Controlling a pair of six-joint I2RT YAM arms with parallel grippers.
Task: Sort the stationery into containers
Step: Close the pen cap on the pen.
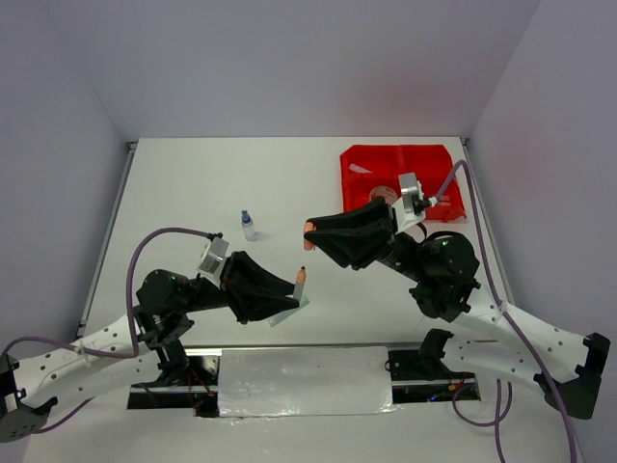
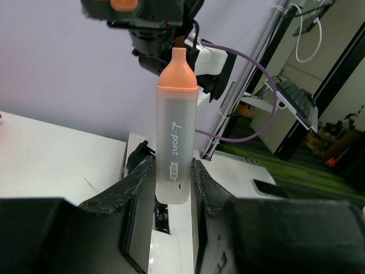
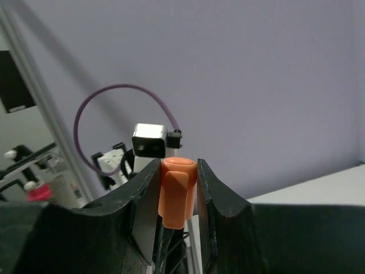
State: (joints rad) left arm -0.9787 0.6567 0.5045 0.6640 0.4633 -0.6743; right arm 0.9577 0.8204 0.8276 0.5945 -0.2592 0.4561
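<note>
My left gripper (image 1: pixel 297 286) is shut on a translucent highlighter (image 1: pixel 300 281) with an orange tip. It holds the highlighter upright above the table's near middle. In the left wrist view the highlighter (image 2: pixel 175 142) stands between the fingers (image 2: pixel 140 194), uncapped. My right gripper (image 1: pixel 309 238) is shut on an orange cap (image 1: pixel 308 228), just above and behind the highlighter tip and apart from it. The cap (image 3: pixel 178 194) fills the jaws in the right wrist view, and it also shows in the left wrist view (image 2: pixel 122 4). The red containers (image 1: pixel 424 166) sit at the far right.
A small blue-capped clear bottle (image 1: pixel 248 225) stands on the white table left of centre. A tape roll (image 1: pixel 384 194) lies in a near bin of the red block, partly hidden by my right arm. Grey walls close the table in on three sides.
</note>
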